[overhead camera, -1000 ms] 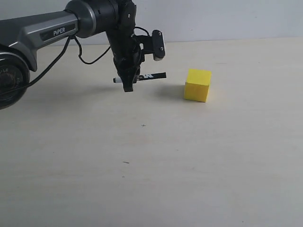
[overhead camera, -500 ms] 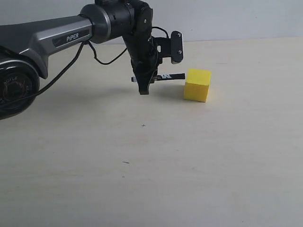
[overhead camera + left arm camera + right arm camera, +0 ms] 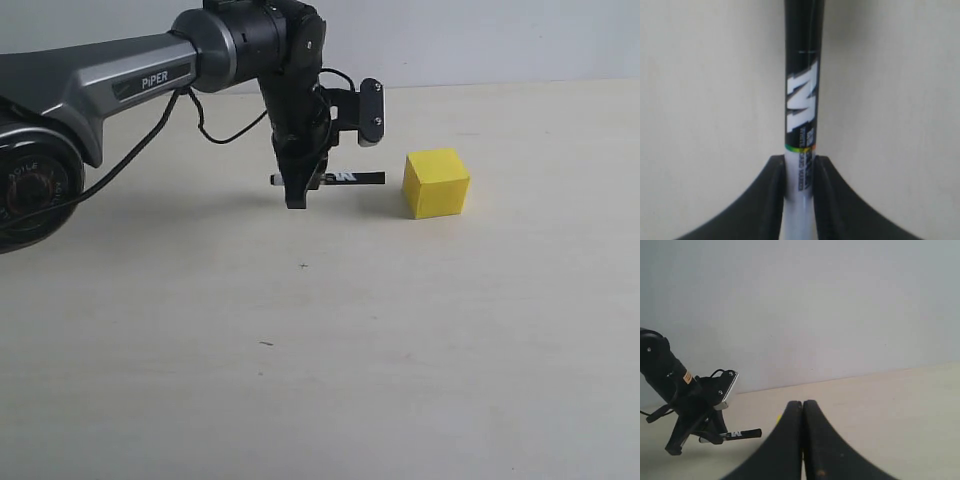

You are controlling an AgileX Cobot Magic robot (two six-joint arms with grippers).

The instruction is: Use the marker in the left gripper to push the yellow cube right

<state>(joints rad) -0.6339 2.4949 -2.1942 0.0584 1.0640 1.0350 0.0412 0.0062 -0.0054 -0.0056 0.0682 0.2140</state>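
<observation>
One marker, one cube and two grippers share a pale table [image 3: 300, 380], whose front stretch lies bare in the exterior view. Farther in, the left gripper [image 3: 297, 192] hangs fingers-down from a grey arm [image 3: 110, 80] lettered "PiPER", clenched on the marker [image 3: 345, 178]. The pen lies level just above the tabletop, its black cap aimed toward 3 o'clock. The yellow cube [image 3: 436, 183] sits on the table at 3 o'clock from that cap, near it but apart, a strip of table showing between them. A single black cable [image 3: 130, 160] loops along the arm, and a pale wall [image 3: 480, 40] closes the scene behind.

Only the left wrist view shows the grasp up close: two black fingers [image 3: 775, 200] pinch the white barrel, with a large white "M" on the black cap beyond. Only the right wrist view shows the right gripper [image 3: 802, 405], jaws pressed together on nothing; the cube there is a yellow sliver beside them.
</observation>
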